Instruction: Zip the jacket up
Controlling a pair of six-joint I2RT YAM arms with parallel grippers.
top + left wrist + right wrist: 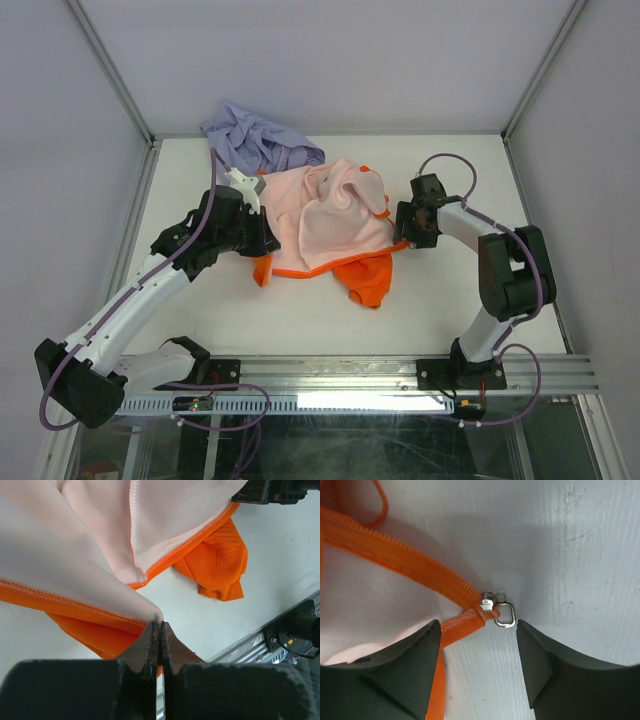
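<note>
Bright orange fabric jacket with pale pink lining (330, 225) lies crumpled at the middle of the white table (450, 330), lining mostly upward, as we see it from the top camera; a smaller lavender-purple cloth garment (262, 140) is bunched at the far edge, touching the jacket's far left corner; the left gripper (264, 238) sits at the jacket's left edge and the right gripper (403, 228) at its right edge, while a silver metal rail (350, 372) runs along the near side. From the left wrist we see the left gripper (159, 626) with its jaws pressed together on the jacket's (100, 540) orange hem, a sliver of orange showing between the dark fingers (172, 650); an orange sleeve cuff (220, 560) with an embossed mark lies flat on the table (280, 555) beyond, and the right gripper (265, 490) shows at the top right corner, just over the hem. From the right wrist we see the right gripper (478, 625) spread wide and holding nothing; the small silver zipper slider (487, 604) with its square metal pull ring (505, 616) lies on the table (580, 555) between the two black fingertips (432, 635), touching neither; the orange zipper teeth (410, 560) run up and to the left from the slider.
</note>
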